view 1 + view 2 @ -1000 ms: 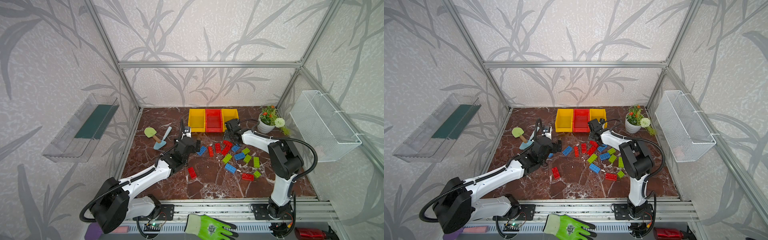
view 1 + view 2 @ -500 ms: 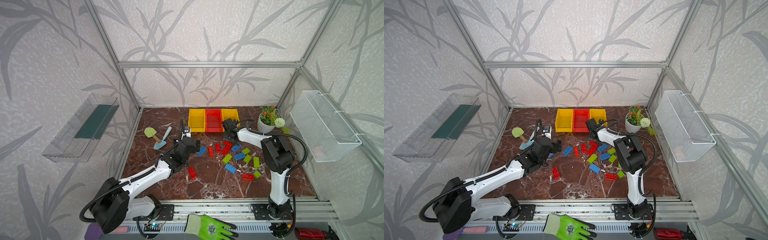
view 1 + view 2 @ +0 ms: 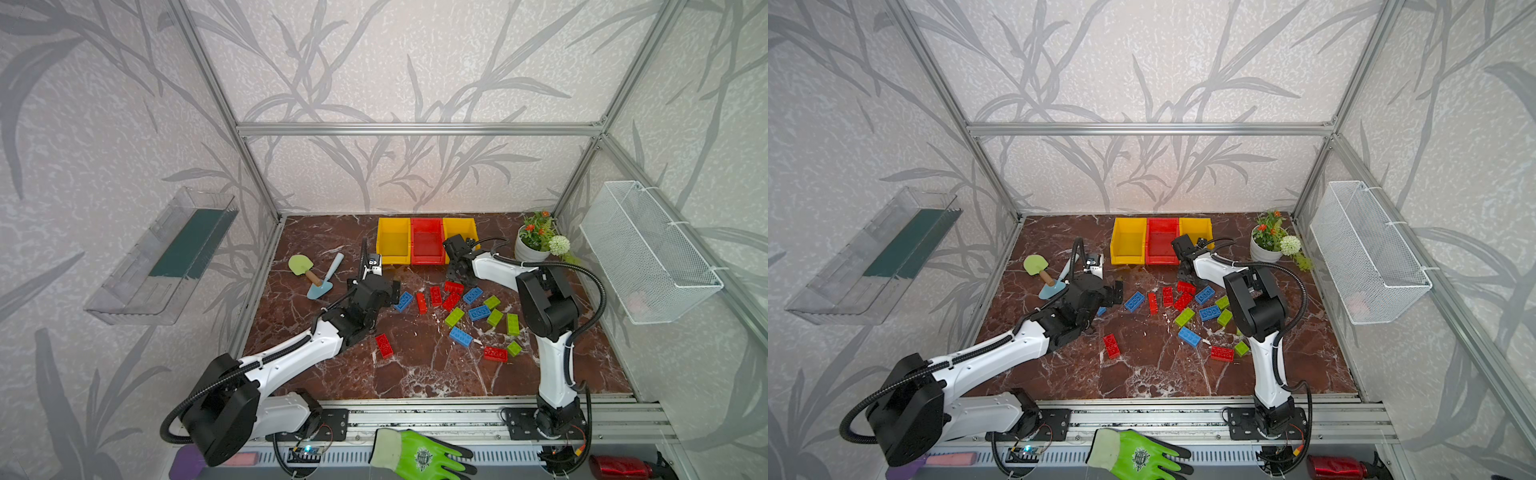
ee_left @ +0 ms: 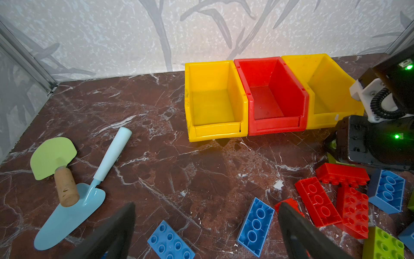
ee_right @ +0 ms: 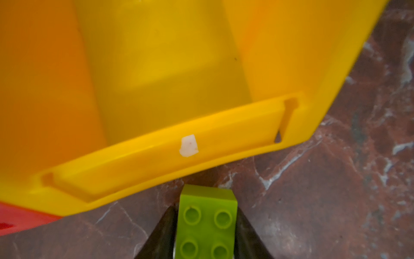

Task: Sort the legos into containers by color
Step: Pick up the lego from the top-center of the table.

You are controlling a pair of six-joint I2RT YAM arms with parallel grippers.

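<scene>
We see our right gripper (image 5: 205, 212) squeezed shut on a green brick (image 5: 207, 226). The brick sits just in front of the yellow bin (image 5: 156, 154) at the end of the row, outside it. We cannot tell if it is off the floor (image 3: 332, 249). Our left gripper (image 4: 207, 207) is wide open, near some blue bricks (image 4: 255, 226). The other bricks (image 3: 451, 300) lie on the floor close to the three bins (image 4: 275, 125).

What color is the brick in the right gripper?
The brick is lime green, clearest in the right wrist view.
</scene>
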